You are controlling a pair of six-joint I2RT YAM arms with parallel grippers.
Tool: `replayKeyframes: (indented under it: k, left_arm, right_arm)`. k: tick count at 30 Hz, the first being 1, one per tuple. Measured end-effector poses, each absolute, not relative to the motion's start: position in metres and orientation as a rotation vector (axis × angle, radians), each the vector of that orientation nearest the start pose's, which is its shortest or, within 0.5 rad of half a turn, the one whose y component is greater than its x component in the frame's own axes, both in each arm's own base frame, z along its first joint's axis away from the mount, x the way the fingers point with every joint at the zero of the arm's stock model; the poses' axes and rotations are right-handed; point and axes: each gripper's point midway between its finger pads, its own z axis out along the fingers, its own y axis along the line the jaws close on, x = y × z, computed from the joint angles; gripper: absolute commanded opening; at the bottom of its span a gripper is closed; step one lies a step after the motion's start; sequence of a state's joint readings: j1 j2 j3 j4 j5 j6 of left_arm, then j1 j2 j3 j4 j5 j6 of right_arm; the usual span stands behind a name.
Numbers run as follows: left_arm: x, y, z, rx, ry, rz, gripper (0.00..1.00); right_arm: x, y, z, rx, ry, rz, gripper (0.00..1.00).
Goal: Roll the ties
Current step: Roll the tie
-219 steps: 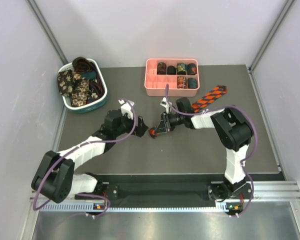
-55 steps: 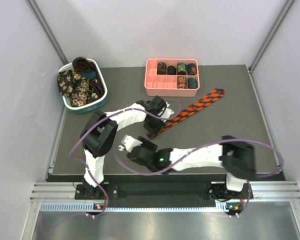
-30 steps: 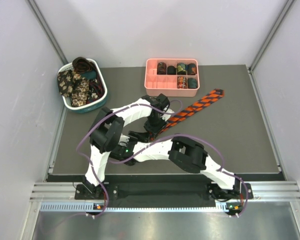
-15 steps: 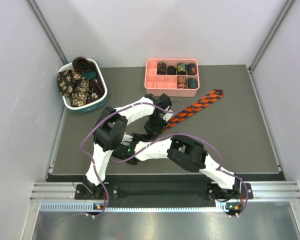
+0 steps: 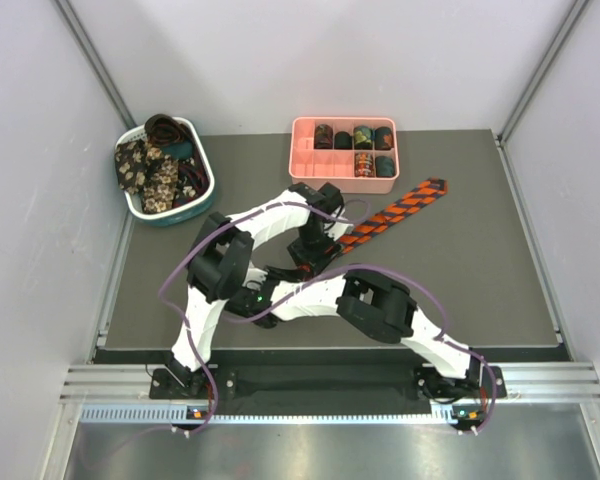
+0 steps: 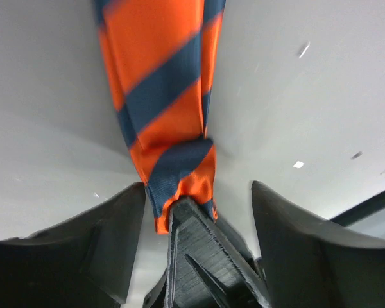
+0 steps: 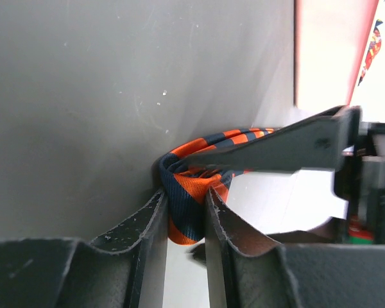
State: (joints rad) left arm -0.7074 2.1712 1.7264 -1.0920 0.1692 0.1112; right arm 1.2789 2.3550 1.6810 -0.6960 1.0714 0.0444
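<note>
I am watching the right gripper (image 7: 183, 221) clenching its fingers (image 7: 147, 240) on the folded end of the striped tie (image 7: 179, 186), with the orange and dark fabric bulging just above the fingertips. The left gripper (image 6: 197, 189) is standing released, its fingers (image 6: 96, 250) spreading wide to either side of that same fold and clasping nothing. Beyond the fingers, the tie is lying flat along the table (image 6: 321, 96)
</note>
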Motion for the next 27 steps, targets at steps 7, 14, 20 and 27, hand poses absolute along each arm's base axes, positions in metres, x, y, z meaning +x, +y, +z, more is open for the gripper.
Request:
replayKeyframes:
  k: [7,14,20,27]
  left_arm:
    - [0.308,-0.297,0.081,1.139,2.632,-0.454,0.99]
    - [0.347,-0.253,0.193,0.73,2.224,-0.497,0.99]
    - [0.362,-0.174,0.214,0.237,2.054,-0.487,0.99]
    - [0.367,-0.116,0.174,-0.221,2.07,-0.43,0.99]
  right_arm:
    - [0.27,0.364,0.03,-1.147,1.881,-0.838,0.1]
    - [0.27,0.362,0.032,-1.139,1.922,-0.722,0.1]
    - [0.272,0.361,0.034,-1.128,1.972,-0.584,0.09]
    - [0.273,0.359,0.036,-1.113,2.012,-0.447,0.08]
